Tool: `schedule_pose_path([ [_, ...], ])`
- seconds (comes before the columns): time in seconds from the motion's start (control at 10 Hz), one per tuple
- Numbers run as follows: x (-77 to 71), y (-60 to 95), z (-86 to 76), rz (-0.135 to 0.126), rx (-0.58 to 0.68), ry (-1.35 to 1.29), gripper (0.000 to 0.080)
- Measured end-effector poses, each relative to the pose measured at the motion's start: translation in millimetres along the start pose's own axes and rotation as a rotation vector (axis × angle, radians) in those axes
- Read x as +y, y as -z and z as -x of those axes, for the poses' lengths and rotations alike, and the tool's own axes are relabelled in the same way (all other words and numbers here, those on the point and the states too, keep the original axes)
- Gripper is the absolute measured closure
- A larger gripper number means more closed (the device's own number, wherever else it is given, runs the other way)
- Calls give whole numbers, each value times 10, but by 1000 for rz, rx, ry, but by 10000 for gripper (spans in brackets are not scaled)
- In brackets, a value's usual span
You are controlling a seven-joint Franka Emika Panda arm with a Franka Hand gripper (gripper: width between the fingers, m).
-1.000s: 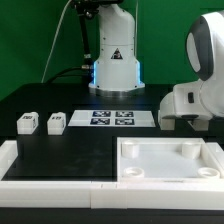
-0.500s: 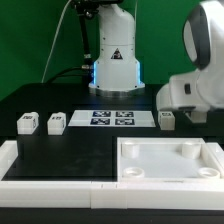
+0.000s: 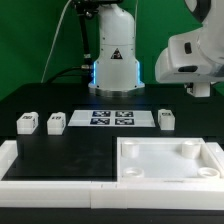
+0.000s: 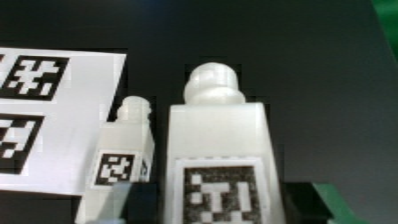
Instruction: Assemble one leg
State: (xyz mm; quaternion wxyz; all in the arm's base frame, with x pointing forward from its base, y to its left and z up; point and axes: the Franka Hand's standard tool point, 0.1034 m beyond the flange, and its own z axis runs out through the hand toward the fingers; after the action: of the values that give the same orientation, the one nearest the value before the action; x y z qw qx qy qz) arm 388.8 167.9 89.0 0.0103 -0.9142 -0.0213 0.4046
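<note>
In the wrist view a white leg (image 4: 221,140) with a black-and-white tag and a rounded peg end sits between my dark fingers (image 4: 324,203). My gripper (image 4: 231,205) is shut on it. A second leg (image 4: 125,150) lies farther off beside the marker board (image 4: 45,95). In the exterior view my gripper (image 3: 203,89) hangs high at the exterior view's right, and the held leg shows just under it. One leg (image 3: 166,119) lies below it on the table. Two more legs (image 3: 27,122) (image 3: 56,122) lie at the exterior view's left.
The large white tabletop (image 3: 170,165) with corner sockets lies at the front on the exterior view's right. A white L-shaped frame (image 3: 20,165) runs along the front left. The marker board (image 3: 112,118) lies in front of the robot base (image 3: 113,62).
My hand has risen from table height at the exterior view's right to well above it. The leg beside the marker board has come into sight beneath it.
</note>
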Motion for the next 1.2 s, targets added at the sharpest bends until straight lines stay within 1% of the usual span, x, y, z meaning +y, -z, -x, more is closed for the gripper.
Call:
schedule_pose_path([
  [0.1,-23,64,-76,-12,137,1,509],
  [0.2,-16,61,-46,-14,235,2,509],
  [0.3,-16,69,-68,-19,319,3,509],
  [0.4,6,121,-129,-28,435,11,509],
  [0.5,142,226,-225,-33,543,44,509],
  [0.6,245,354,-272,-36,613,35,509],
  [0.7,243,539,-319,-32,742,48,509],
  [0.8,251,674,-299,-26,842,61,509],
  [0.9,240,810,-317,-30,935,72,509],
  [1.0,219,816,-334,-41,1057,81,509],
  [1.1,215,756,-320,-43,1111,88,509],
  [1.2,198,791,-319,-54,1207,96,509],
])
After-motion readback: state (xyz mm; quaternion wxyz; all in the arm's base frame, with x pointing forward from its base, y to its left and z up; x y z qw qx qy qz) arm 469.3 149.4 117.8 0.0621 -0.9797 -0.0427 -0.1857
